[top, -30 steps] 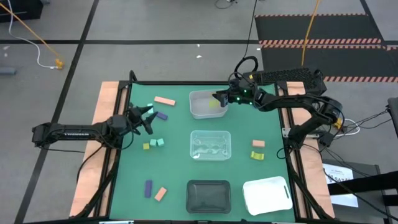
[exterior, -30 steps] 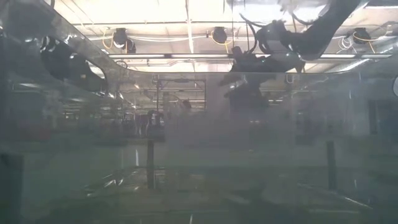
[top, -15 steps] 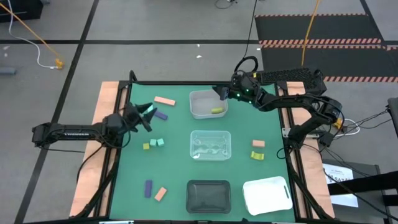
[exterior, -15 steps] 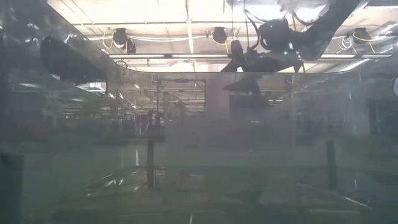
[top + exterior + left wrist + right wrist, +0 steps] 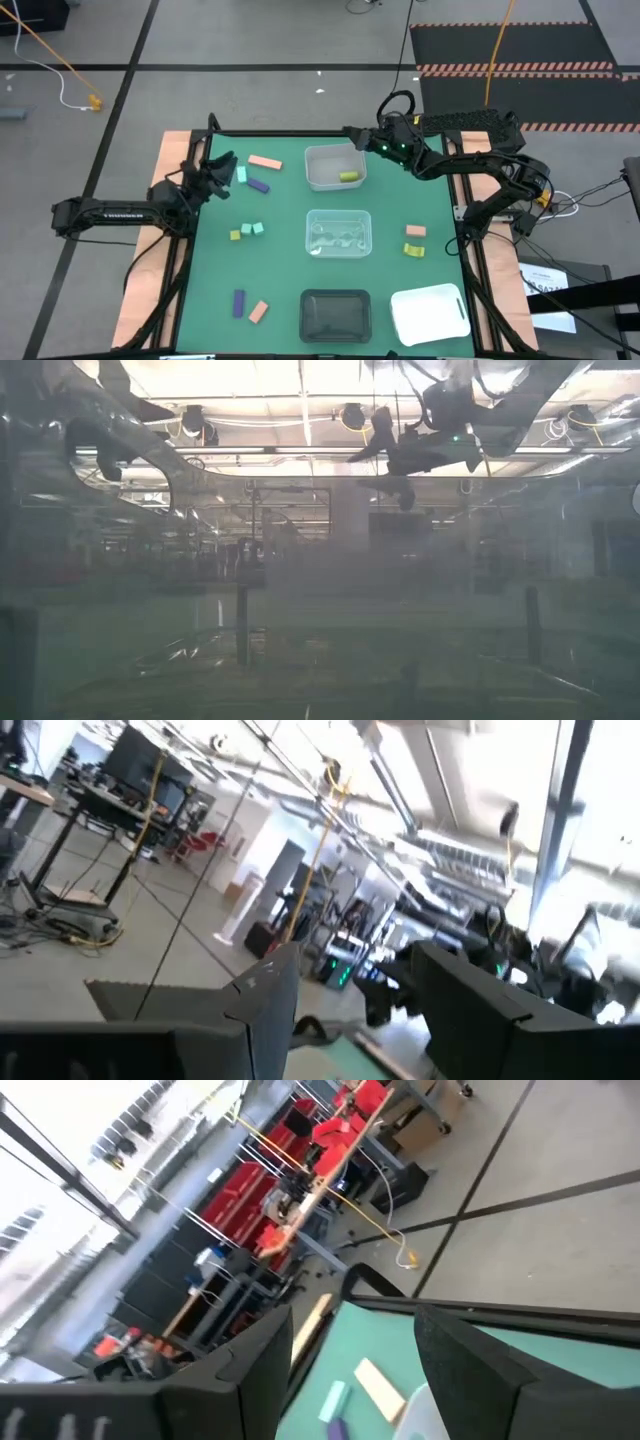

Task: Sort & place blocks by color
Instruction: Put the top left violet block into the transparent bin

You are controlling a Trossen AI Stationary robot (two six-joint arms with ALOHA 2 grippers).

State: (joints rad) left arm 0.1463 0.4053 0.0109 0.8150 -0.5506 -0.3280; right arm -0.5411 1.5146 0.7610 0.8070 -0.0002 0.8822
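High view: yellow-green block (image 5: 348, 176) lies in clear tray (image 5: 313, 175); right gripper (image 5: 352, 132) fingers spread, empty, left gripper (image 5: 218, 166) likewise, presumably between picks.

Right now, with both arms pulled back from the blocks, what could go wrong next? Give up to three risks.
1. The purple block and mint block lie close together near the left gripper; reaching for one may nudge the other.
2. The far clear tray holds one yellow-green block; a different colour dropped there would spoil the sort.
3. The right gripper is well above that tray's rim but could clip it if lowered there.
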